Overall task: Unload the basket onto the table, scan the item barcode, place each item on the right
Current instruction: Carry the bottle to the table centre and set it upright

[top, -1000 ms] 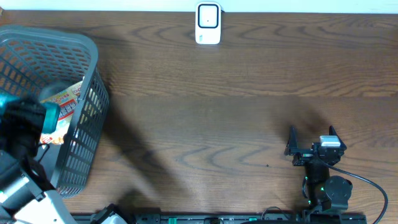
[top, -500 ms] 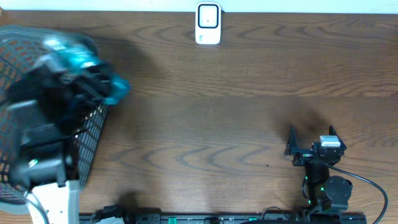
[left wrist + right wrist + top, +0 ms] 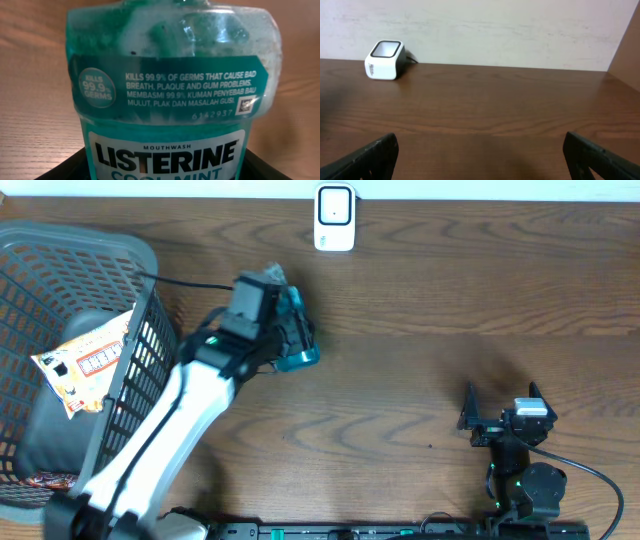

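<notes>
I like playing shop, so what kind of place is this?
Probably a pretend shop checkout on a wooden table: a white barcode scanner, a grey shopping basket holding a snack packet, and the robot's left gripper holding a mouthwash bottle.

The overhead camera looks straight down on the wooden table (image 3: pixel 420 300), with the wall side at the top of the frame, where the barcode scanner (image 3: pixel 334 218) stands. The left wrist camera sits very close to the Listerine mouthwash bottle (image 3: pixel 172 90), which fills its frame; overhead shows that bottle (image 3: pixel 303 358) small, left of centre. The right wrist camera rides low and faces the back wall (image 3: pixel 495 25). It shares the barcode scanner (image 3: pixel 384 60) with overhead, seeing it far off at left.
</notes>
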Action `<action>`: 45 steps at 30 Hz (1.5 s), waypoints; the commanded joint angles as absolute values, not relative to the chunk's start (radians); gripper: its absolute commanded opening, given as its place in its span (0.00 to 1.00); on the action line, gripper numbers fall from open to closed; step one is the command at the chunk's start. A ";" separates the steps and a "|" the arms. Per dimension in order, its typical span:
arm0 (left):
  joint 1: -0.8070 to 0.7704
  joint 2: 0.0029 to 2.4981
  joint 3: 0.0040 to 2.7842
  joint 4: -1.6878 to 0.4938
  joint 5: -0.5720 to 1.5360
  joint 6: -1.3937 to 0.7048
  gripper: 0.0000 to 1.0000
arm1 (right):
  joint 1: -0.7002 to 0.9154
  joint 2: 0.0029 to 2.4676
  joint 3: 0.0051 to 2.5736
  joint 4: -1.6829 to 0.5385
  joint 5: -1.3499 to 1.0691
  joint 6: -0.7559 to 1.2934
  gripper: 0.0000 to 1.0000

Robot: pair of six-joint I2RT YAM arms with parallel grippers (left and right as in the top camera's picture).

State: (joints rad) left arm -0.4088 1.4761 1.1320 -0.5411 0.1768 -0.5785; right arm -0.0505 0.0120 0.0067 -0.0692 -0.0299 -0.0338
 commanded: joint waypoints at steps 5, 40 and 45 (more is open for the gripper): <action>-0.439 1.657 1.168 -0.529 0.123 -0.527 0.33 | -0.047 0.007 0.006 -0.072 -0.029 -0.038 0.99; -0.666 1.859 1.170 -0.377 0.118 -0.506 0.95 | -0.047 0.007 0.006 -0.072 -0.029 -0.038 0.99; -0.649 1.754 1.171 -0.469 0.058 -0.490 0.98 | -0.047 0.007 0.006 -0.072 -0.029 -0.038 0.99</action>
State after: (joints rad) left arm -0.6643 1.8507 1.1378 -0.4248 0.1238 -0.5148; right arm -0.0505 0.0120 0.0067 -0.0692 -0.0299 -0.0338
